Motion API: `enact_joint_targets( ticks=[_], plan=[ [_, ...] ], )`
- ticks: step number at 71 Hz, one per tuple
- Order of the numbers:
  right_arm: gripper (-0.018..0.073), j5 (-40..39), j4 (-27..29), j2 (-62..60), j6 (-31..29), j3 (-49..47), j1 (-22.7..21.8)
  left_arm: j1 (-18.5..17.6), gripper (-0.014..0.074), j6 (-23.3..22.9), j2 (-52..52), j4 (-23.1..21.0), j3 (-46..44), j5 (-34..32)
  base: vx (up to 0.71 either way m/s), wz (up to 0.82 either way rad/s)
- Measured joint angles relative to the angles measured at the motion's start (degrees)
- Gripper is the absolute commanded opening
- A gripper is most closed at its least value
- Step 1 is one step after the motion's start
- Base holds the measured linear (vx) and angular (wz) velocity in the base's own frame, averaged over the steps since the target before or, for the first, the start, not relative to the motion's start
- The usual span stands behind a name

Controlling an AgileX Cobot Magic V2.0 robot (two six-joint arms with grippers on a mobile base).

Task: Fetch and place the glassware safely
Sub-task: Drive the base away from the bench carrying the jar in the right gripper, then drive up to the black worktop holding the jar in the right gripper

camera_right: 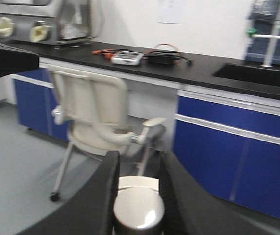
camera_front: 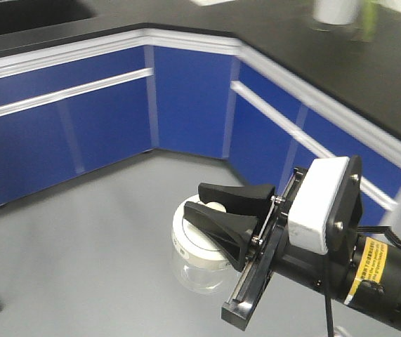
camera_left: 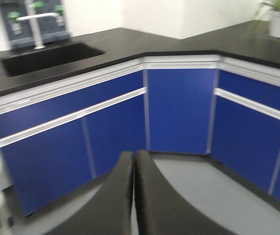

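Jar (camera_front: 194, 260) hangs upright over the floor, right claw (camera_front: 194, 199) pinching it at the lid. Left claw (camera_left: 134, 161) is pressed together, empty. Counter (camera_front: 369, 77) lies ahead, higher, well apart: right arm's delivery.

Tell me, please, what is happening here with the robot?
The right gripper is shut on the small glass jar with the cream-white lid and holds it off the grey floor. The left gripper is shut with nothing in it. Blue cabinets under a black countertop stand ahead; the jar is not yet set down on it.
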Motion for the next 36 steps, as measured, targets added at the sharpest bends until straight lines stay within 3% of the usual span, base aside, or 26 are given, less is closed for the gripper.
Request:
enact_joint_targets(
  ticks=[36],
  plan=[
    [-0.0003, 0.0, 0.0, 0.0, 0.0, 0.0, 0.0, 0.0, -0.0007, 0.0, 0.0, 0.0, 0.0, 0.0, 0.2, -0.79]
  ],
)
